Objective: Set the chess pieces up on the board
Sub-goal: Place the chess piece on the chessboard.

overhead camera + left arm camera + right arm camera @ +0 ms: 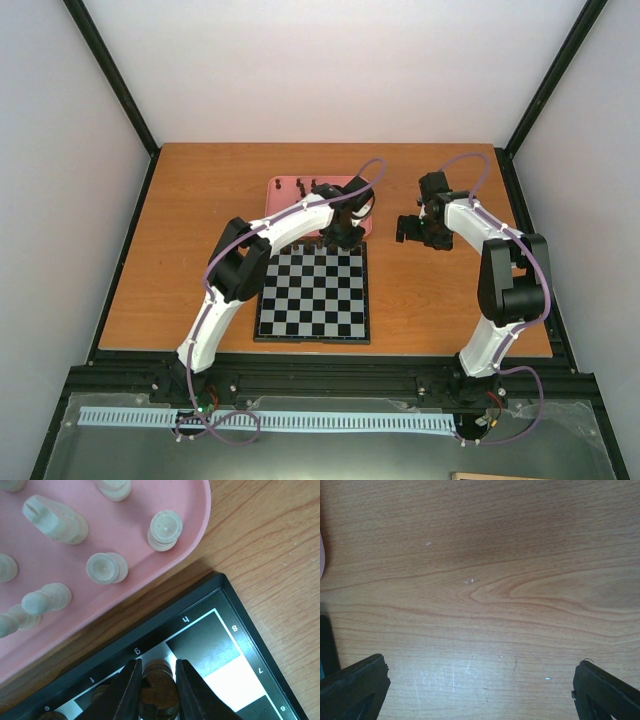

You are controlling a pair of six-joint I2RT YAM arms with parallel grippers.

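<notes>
Mid-placement: pinching a dark piece (159, 696) in left gripper (157, 672) at the board (205, 647) edge row, right gripper (479, 680) spread wide. Next: lower straight, let go gently.

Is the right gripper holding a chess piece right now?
No, the right gripper is wide open over bare table wood, with nothing between its jaws.

Left gripper (156, 672) grips what seems a dark piece (159, 696) on the board (250, 647).
</notes>
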